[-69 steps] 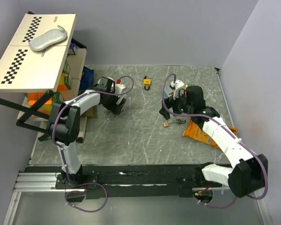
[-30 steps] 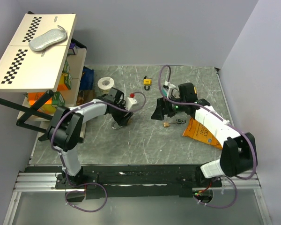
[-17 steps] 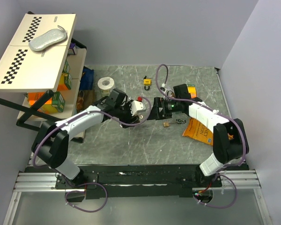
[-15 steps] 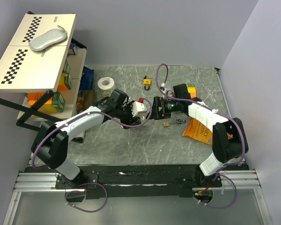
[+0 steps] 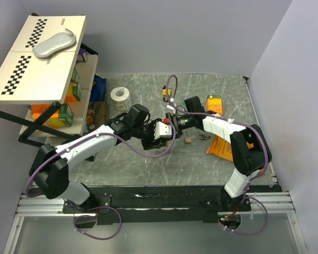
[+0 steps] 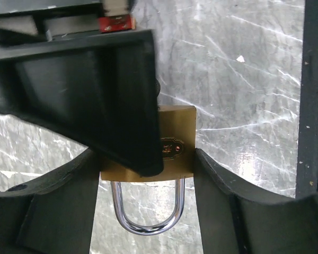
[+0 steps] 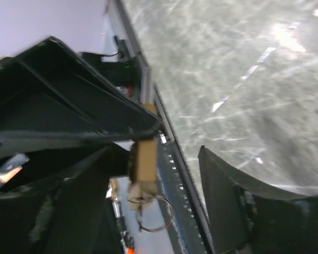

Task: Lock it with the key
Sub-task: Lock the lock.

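Observation:
A brass padlock (image 6: 175, 151) with a silver shackle (image 6: 148, 225) hangs pinched between the fingers of my left gripper (image 6: 146, 159), above the middle of the table. From the right wrist I see the padlock (image 7: 147, 161) edge on, with the key (image 7: 141, 196) and its wire ring hanging from the lower end. My right gripper (image 7: 156, 153) is open around the padlock and key; its right finger (image 7: 233, 201) stands clear of them. In the top view the left gripper (image 5: 160, 131) and right gripper (image 5: 169, 123) meet tip to tip. One right finger (image 6: 95, 95) hides part of the padlock's face.
A small brass item (image 5: 188, 139) and a dark key ring (image 5: 204, 137) lie right of the grippers. A yellow padlock (image 5: 166, 93) and a tape roll (image 5: 120, 95) lie farther back. An orange packet (image 5: 225, 149) and an orange box (image 5: 214, 101) are right. A shelf unit (image 5: 69, 100) stands left.
Both arms have swung towards the centre. The left carried the padlock to the right, and the right gripper has come around it with its jaws narrowing.

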{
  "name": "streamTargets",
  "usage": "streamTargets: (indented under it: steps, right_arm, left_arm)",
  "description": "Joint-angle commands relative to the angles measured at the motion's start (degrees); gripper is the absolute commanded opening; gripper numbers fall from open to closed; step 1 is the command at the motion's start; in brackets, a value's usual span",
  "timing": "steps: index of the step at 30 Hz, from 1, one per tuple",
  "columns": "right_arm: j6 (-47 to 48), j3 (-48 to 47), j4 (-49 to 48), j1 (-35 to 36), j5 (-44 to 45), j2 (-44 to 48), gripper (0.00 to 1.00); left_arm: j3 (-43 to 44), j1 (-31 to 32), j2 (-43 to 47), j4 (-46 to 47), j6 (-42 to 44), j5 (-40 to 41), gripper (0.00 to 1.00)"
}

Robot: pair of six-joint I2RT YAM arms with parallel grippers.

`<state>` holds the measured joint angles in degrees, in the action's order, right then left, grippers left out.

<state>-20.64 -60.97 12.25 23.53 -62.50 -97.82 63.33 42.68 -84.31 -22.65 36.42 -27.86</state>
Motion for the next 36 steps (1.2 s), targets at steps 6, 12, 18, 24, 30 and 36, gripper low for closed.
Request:
streamTargets:
  steps: [6,12,18,24,30,36]
  right_arm:
    - [-2.12,0.41,-6.36,2.22,-7.99,1.49,0.30]
    - [-0.89,-1.52,-1.64,2.14,-10.44,1.76,0.08]
    - [4.21,-3.28,3.74,1.70,-10.10,2.37,0.00]
    - [4.20,-2.58,0.32,-2.25,-8.52,8.86,0.00]
    - [15.96,-5.04,7.61,-3.93,-8.07,15.89,0.00]
    - [23.42,-4.95,9.53,-4.02,-10.61,22.05,0.00]
  left_arm:
    - [3.20,0.57,3.10,-0.89,6.46,-2.99,0.01]
    - [3.12,0.48,3.80,-1.34,5.24,-2.12,0.02]
    - [2.06,0.39,5.21,0.60,1.99,0.52,0.49]
    - [3.99,-5.92,6.44,-3.53,-6.35,-6.23,0.87]
    - [9.34,-12.70,3.29,-12.39,-10.23,-18.79,0.87]
    - [14.44,-12.97,-1.29,-17.24,-10.50,-24.61,0.81]
